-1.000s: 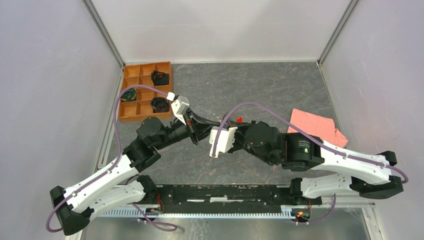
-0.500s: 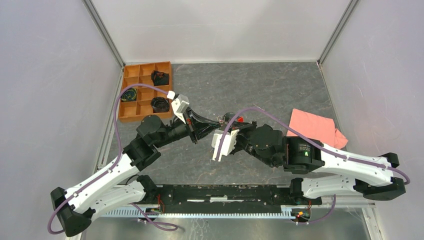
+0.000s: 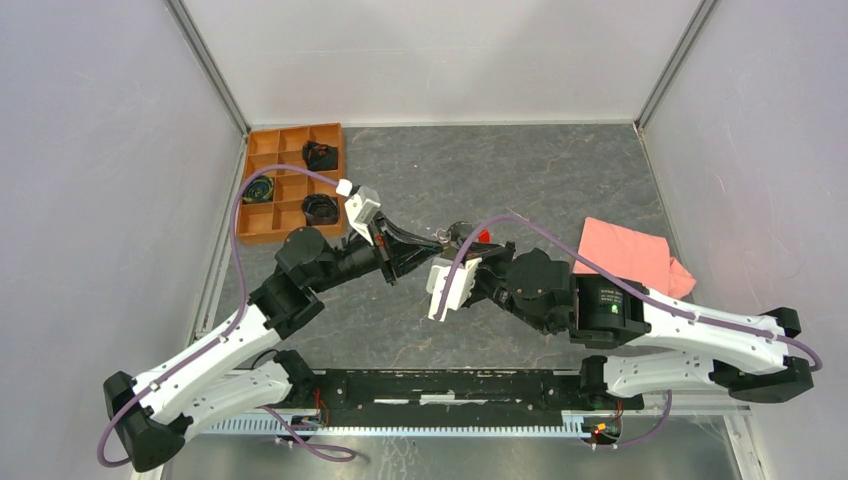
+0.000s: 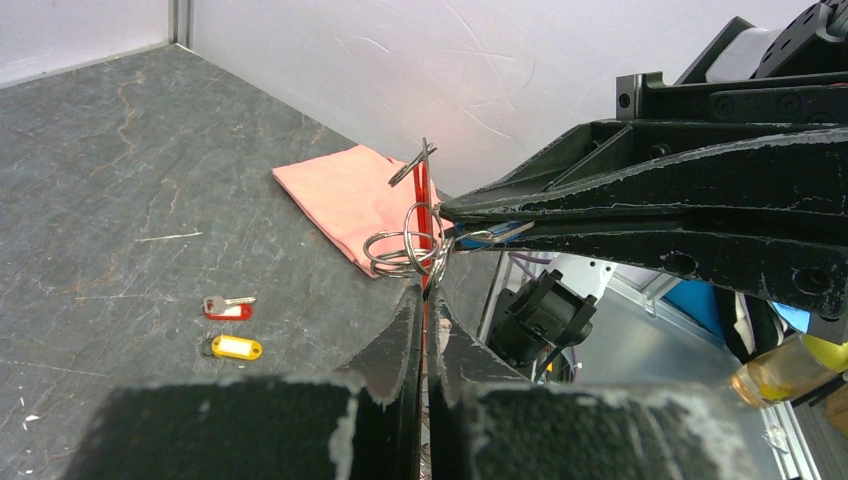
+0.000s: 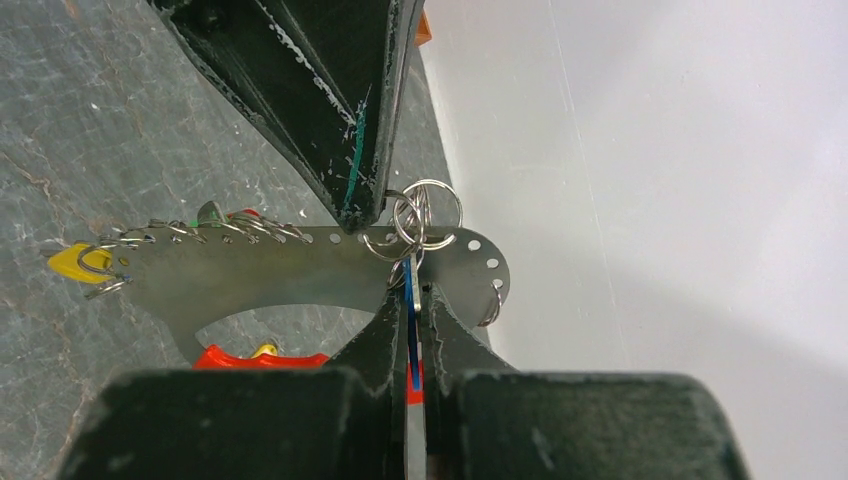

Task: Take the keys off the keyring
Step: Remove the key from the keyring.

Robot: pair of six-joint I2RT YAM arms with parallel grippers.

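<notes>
- Both arms have shifted a little toward the pink cloth (image 3: 630, 245) over the last second. The left arm has reached further that way and the right arm has drawn back. The spot where their fingers meet has moved along with them, and neither grip has changed.
- We count two grippers, both clamped. The left gripper (image 4: 424, 300) is closed on the keyring (image 4: 405, 248), pinching its metal plate (image 4: 423, 195) in the seam between its fingers. The right gripper (image 5: 408, 298) is closed on one blue key (image 5: 410, 325), held edge-on.
- The keyring hangs in the air between the two sets of fingertips, clear of the cloth on its left-arm side.
- Several thin metal rings bunch where the blue key meets the plate. They overlap too much for us to count.
- We see one metal plate with a red handle. In the left wrist view it is edge-on, a thin upright red line. In the right wrist view its broad pale face, with a row of small holes, lies across the picture. Its long axis runs crosswise to both pairs of fingers. We cannot tell which end lies nearer the cloth.
- Two keys lie loose on the table (image 4: 120, 180): a red key (image 4: 228, 308) and a yellow key (image 4: 236, 347). They sit just beside each other, near the cloth but apart from it.
- One orange tray (image 3: 262, 225) sits well apart from the cloth, beyond the left arm.
</notes>
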